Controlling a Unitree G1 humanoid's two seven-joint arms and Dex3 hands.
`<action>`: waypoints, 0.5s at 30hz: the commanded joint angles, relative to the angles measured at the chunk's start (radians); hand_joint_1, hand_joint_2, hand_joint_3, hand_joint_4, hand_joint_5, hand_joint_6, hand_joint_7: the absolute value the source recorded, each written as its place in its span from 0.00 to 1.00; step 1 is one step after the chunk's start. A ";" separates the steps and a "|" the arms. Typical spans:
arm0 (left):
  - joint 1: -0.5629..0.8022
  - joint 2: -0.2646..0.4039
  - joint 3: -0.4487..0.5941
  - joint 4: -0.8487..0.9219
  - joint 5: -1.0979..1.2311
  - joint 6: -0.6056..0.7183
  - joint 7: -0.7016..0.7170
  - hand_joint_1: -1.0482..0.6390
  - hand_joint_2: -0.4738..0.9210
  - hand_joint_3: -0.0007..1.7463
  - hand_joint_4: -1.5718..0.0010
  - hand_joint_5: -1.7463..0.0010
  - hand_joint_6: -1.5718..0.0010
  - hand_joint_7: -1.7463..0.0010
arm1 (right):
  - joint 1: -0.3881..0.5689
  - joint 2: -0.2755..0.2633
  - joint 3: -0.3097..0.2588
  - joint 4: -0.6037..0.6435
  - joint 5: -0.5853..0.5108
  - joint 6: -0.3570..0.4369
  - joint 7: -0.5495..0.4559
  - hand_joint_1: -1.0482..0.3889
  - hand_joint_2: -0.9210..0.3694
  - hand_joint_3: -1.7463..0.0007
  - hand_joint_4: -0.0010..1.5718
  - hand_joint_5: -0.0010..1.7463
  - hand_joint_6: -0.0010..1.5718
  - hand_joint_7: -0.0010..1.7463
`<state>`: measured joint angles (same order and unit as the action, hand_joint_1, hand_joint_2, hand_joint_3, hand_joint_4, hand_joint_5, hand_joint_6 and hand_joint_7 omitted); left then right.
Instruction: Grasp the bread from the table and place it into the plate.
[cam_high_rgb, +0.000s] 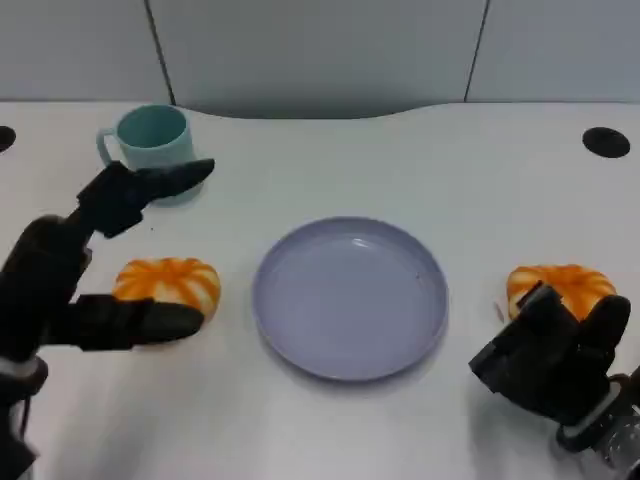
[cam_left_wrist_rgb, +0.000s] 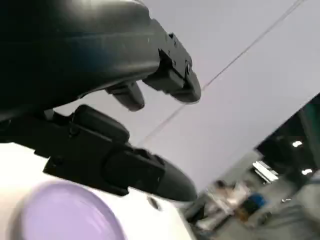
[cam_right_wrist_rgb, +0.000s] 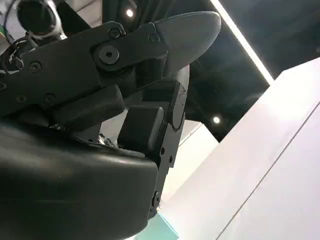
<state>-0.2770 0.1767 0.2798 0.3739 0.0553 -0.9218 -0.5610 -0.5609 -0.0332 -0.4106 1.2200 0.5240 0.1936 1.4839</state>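
Two orange-and-white bread rolls lie on the white table, one on each side of the lavender plate (cam_high_rgb: 300, 340). The left bread (cam_high_rgb: 170, 281) lies well below my left hand's (cam_high_rgb: 60, 275) spread fingers: the thumb hides its near side without touching it, while the other fingers reach over it toward the cup. The hand holds nothing. The right bread (cam_high_rgb: 565, 283) lies just beyond my right hand (cam_high_rgb: 552, 355), whose fingers are curled in on nothing. The plate (cam_left_wrist_rgb: 65, 217) is bare, and its rim shows under my left hand's fingers (cam_left_wrist_rgb: 135, 170) in the left wrist view.
A teal mug (cam_high_rgb: 153, 145) stands at the back left, behind the tips of my left hand's fingers. Black round holes (cam_high_rgb: 605, 141) mark the table's far corners. A grey wall runs behind the table's far edge.
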 joint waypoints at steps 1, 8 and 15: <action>-0.104 0.115 -0.024 0.200 0.278 -0.052 0.266 0.01 1.00 0.07 1.00 0.79 0.88 0.99 | -0.009 -0.014 0.004 0.001 -0.018 -0.012 -0.006 0.31 0.00 0.94 0.94 0.00 0.81 0.00; -0.253 0.227 -0.221 0.523 0.586 -0.015 0.668 0.00 1.00 0.07 0.99 0.83 0.89 0.99 | 0.003 -0.009 0.002 -0.025 -0.009 -0.017 0.004 0.32 0.00 0.91 0.95 0.01 0.82 0.01; -0.364 0.231 -0.430 0.781 0.680 0.142 0.843 0.00 1.00 0.02 0.98 0.89 0.91 0.99 | 0.021 0.003 -0.011 -0.027 0.000 -0.073 0.017 0.29 0.00 0.90 0.96 0.01 0.84 0.01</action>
<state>-0.6066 0.3993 -0.0982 1.0841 0.7179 -0.8271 0.2267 -0.5517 -0.0252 -0.4134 1.1997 0.5192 0.1338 1.4853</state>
